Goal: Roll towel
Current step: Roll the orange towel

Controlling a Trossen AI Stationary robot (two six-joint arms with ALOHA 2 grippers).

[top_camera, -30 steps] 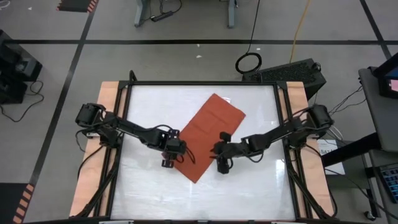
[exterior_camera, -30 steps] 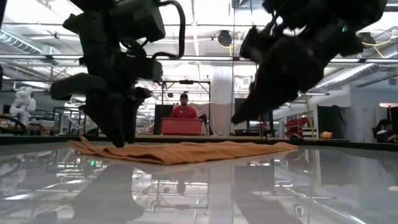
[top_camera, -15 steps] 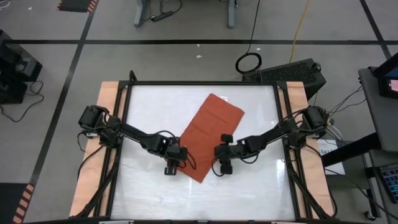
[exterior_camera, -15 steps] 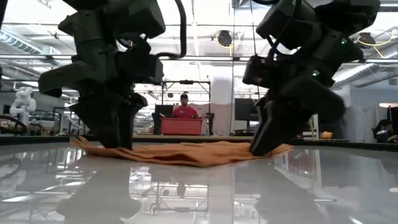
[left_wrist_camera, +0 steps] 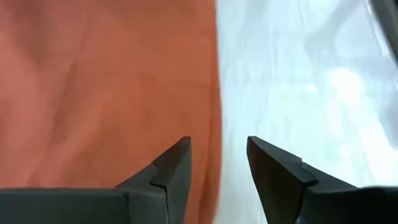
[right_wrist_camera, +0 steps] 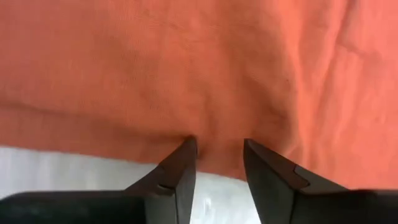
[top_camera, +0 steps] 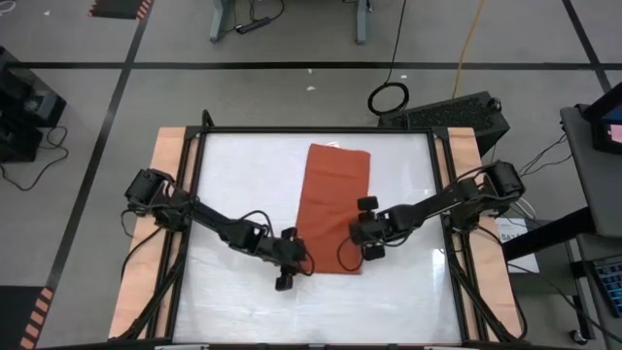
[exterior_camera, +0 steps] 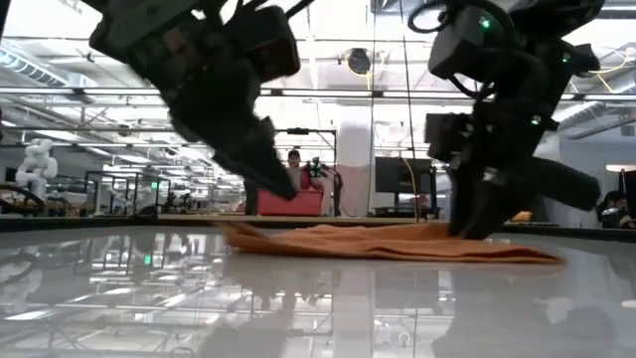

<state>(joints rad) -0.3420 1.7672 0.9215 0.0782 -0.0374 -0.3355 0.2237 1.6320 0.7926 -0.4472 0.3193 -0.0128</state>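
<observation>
The rust-orange towel (top_camera: 333, 204) lies flat and spread out on the white tabletop (top_camera: 243, 175), its long sides running from near to far. It also shows in the low view (exterior_camera: 397, 244). My left gripper (top_camera: 294, 262) stands open at the towel's near-left corner. In its wrist view (left_wrist_camera: 217, 146) one finger is over the cloth (left_wrist_camera: 93, 81) and the other over bare table. My right gripper (top_camera: 360, 239) is open and low on the towel's right long edge, close to the near end. It also shows in the low view (exterior_camera: 472, 227). My left gripper straddles the towel's near short edge from above; I cannot tell whether it touches the cloth. My right gripper (right_wrist_camera: 217, 144) sets its two parted fingertips (right_wrist_camera: 186, 146) down on the flat cloth just inside the right long edge (right_wrist_camera: 112, 134), slanting from above. The towel lies on the table.
Wooden side rails (top_camera: 170, 156) and a black frame border the tabletop. Bare white table lies to the left, right and near side of the towel. Beyond the table the low view shows a person (exterior_camera: 295, 159) and a red bin (exterior_camera: 288, 202) in the room.
The towel has turned on the table from lying slantwise to lying straight; its near end has swung toward the table's right edge. Both grippers have gone toward the right edge with that end, the left one also toward the near edge.
</observation>
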